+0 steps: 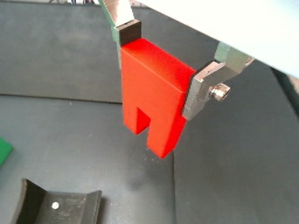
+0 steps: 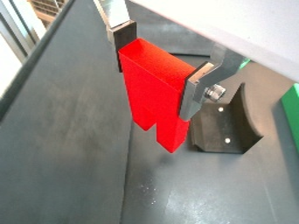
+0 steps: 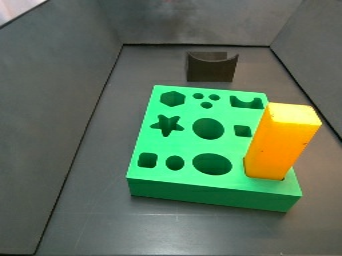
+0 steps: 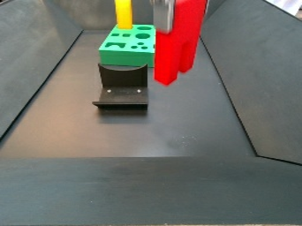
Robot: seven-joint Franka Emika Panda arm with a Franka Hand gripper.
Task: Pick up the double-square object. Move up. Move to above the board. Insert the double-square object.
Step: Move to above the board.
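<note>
gripper clamped on the top of the double-square object, mid-frame in both wrist views, stepped end hanging clear of the floor for insertion. board at upper left in a side view, well apart; transfer pending.

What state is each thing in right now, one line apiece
gripper: shut on the double-square object, above the dark floor.
double-square object: held upright, off the floor, not yet inserted.
board: flat on the floor, orange-yellow block upright on it.
fixture: on the floor beside the board.
</note>
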